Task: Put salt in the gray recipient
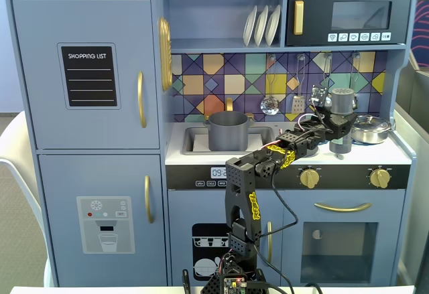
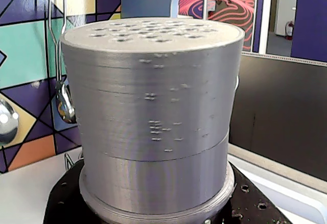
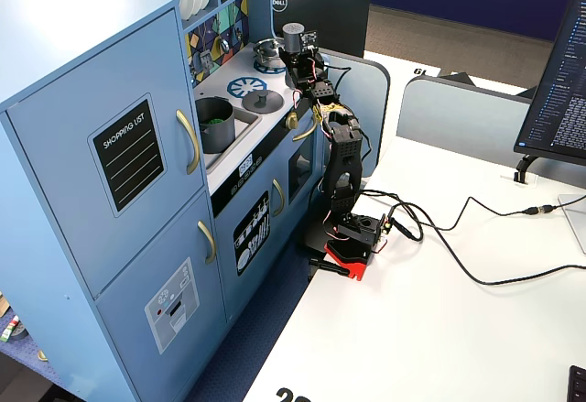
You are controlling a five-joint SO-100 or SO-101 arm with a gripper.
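The salt (image 1: pixel 342 100) is a tall dark-gray shaker with a lighter cap, upright at the right end of the toy kitchen counter. My gripper (image 1: pixel 339 125) is shut around its middle; its base is down by the counter. In the wrist view the perforated cap (image 2: pixel 153 96) fills the frame, with black jaws close on both sides of it below. The gray recipient (image 1: pixel 228 131), a matte gray pot, stands in the sink well to the left of my gripper. In the side fixed view the salt (image 3: pixel 293 36) is beyond the pot (image 3: pixel 215 120).
A shiny steel pan (image 1: pixel 371 128) sits just right of the salt. A flat gray lid with a knob (image 3: pixel 261 100) lies on the stove between pot and gripper. Utensils (image 1: pixel 270 104) hang on the tiled back wall. A shelf and a microwave (image 1: pixel 348 16) overhang the counter.
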